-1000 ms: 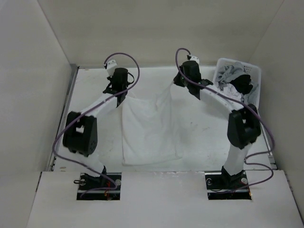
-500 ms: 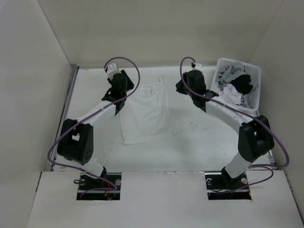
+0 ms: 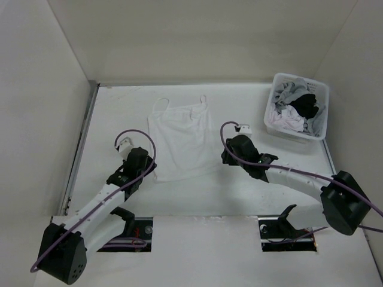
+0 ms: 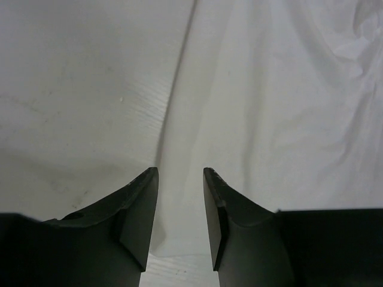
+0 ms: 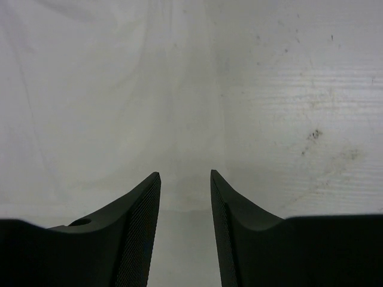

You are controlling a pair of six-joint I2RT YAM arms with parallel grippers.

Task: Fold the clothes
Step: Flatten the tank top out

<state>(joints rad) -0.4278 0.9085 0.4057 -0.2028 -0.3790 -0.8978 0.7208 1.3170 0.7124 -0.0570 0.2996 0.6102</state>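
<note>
The white top [image 3: 179,140] now lies flat on the surface [image 3: 251,113], straps toward 12 o'clock, released from its lift. Left tool [image 4: 179,173] and right tool [image 5: 185,174], jaws apart and empty, have dropped to its 6 o'clock hem; folding can likely begin.

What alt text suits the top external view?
A white strappy top lies flat on the table, straps toward the far wall. The left gripper and right gripper are open at its near corners; a basket of garments stands far right.

The sleeveless top [image 3: 181,140] lies spread on the table [image 3: 114,113].
</note>
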